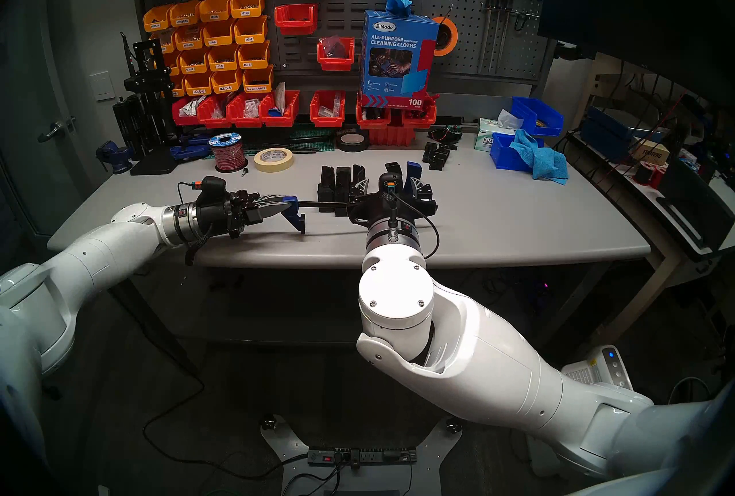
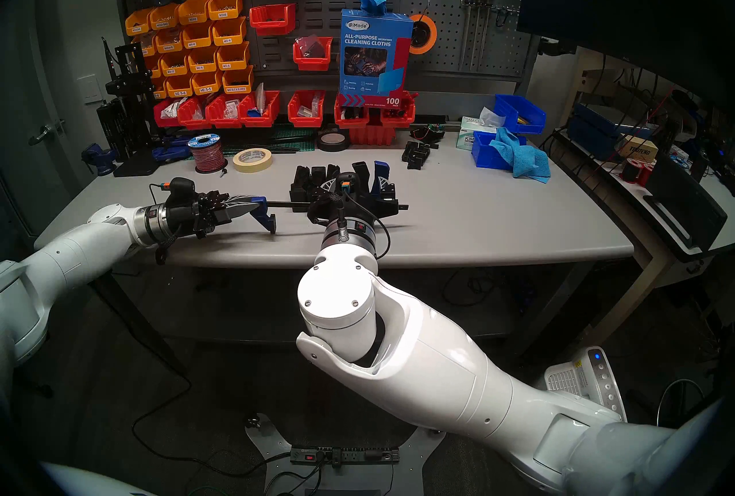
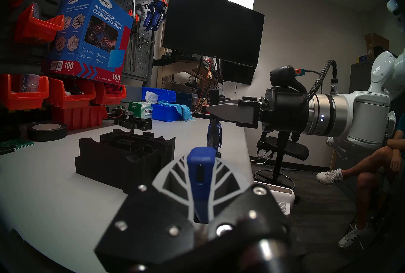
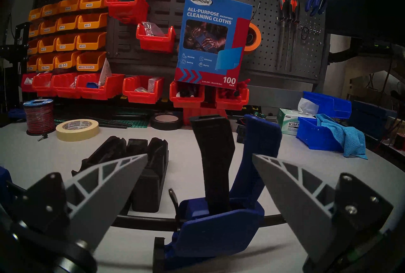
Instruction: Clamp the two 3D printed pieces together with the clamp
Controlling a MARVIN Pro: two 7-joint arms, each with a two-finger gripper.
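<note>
Your left hand (image 1: pixel 278 206) is clenched on the clamp (image 1: pixel 296 210), gripping its blue fixed end at the left and holding the thin black bar level above the table (image 1: pixel 517 212), running left to right. In the left wrist view the blue end piece (image 3: pixel 200 180) sits pinched between the grey fingers (image 3: pixel 173 180). Your right hand (image 4: pixel 199 191) is released – its two fingers stand wide apart, pointing toward the far wall, one on either side of the clamp's sliding head, whose blue handle (image 4: pixel 260 152) and black trigger (image 4: pixel 215 156) rise between them; neither finger appears to touch it. The two black printed pieces (image 1: pixel 342 185) stand side by side on the table just beyond the bar, left of the trigger – nothing grips them. A roll of masking tape (image 1: pixel 274 159) lies farther back on the left, and a blue cloth (image 1: pixel 541 159) hangs out of a blue bin at the far right.
</note>
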